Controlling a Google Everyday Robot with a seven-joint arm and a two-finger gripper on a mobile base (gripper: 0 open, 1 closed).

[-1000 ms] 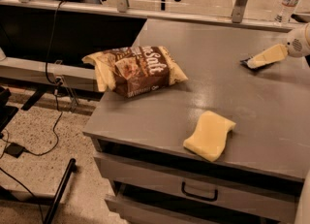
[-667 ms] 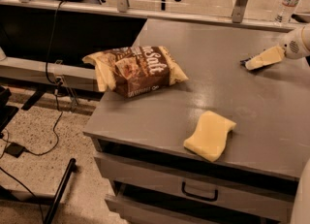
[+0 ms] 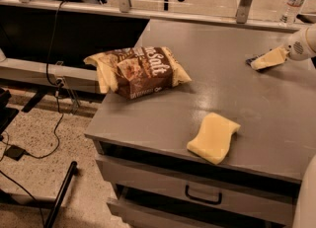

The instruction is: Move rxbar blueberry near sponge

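Where the arm reaches in at the far right of the table (image 3: 163,118), the gripper (image 3: 260,63) sits low over the dark snack bar (image 3: 250,61), evidently to take it. Whether it has hold cannot be told. The sponge (image 3: 213,137) lies at the near edge, well apart from the bar. A chip bag (image 3: 138,71) lies to the left.

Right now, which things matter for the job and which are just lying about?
Job: bar, at the tip of the claw, far right; sponge, near the front edge.
Lying about: chip bag; bottle at the back.

Sponge (image 3: 213,137) near front edge; chip bag (image 3: 138,71) behind-left; jaws behind-right over table (image 3: 222,34).
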